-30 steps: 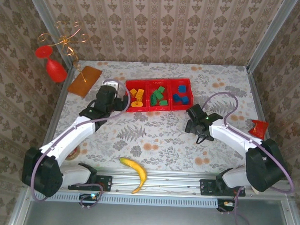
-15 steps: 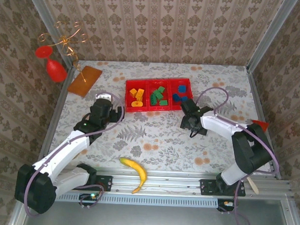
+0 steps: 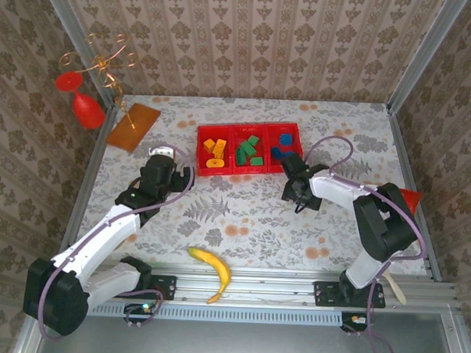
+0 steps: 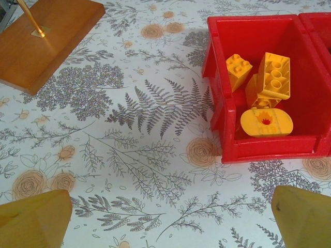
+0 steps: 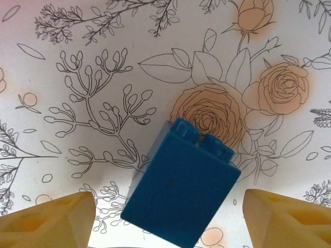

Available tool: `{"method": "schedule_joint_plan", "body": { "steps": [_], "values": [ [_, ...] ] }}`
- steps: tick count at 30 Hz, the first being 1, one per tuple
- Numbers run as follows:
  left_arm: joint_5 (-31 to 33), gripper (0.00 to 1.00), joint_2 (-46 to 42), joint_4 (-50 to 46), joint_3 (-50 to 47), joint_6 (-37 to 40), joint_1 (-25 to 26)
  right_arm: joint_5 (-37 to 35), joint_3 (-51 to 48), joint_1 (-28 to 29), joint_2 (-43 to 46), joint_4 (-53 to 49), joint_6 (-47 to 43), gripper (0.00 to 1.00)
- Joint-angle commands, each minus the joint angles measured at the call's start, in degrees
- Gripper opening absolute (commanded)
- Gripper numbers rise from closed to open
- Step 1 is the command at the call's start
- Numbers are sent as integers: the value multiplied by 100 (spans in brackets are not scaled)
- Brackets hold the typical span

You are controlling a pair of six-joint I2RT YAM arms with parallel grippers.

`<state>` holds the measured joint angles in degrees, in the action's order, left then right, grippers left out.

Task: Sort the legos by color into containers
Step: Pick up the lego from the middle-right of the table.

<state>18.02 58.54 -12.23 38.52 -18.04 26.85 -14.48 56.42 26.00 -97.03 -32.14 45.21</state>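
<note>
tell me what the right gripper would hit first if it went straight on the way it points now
Most likely the blue lego brick, which lies on the flowered table right between the open fingers of the right gripper. Nothing else stands in that line; the depth is unclear.

No letters or numbers are readable; the yellow round piece (image 4: 266,122), at 3 o'clock, carries a small red mark

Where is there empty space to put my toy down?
Biggest bare patch: the middle, between the red tray and the banana. Also the strip behind the tray, along the back wall. Crowded: the tray's compartments, and by its right end, where the right claw hangs over a blue brick.
</note>
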Motion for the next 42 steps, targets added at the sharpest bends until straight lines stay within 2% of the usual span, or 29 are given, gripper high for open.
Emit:
{"method": "schedule_joint_plan", "body": {
  "steps": [1,13,23,34,39,42],
  "values": [
    [0,100,56,-66,-3,-40,-42,99,146,-25,-180,110,24,72],
    [-93,100,192,-9,24,-59,-42,200,351,-27,-465,110,-193,56],
    [-148,100,241,-12,15,-50,-42,51,396,-94,-575,224,-206,58],
    [-156,100,210,-50,-12,-72,-41,140,580,-165,-652,258,-455,35],
    [-115,100,184,-73,-20,-68,-42,99,646,-165,-293,164,-645,26],
    [-71,100,157,-73,-21,-68,-44,9,808,-165,-17,-48,-871,25]
  ]
}}
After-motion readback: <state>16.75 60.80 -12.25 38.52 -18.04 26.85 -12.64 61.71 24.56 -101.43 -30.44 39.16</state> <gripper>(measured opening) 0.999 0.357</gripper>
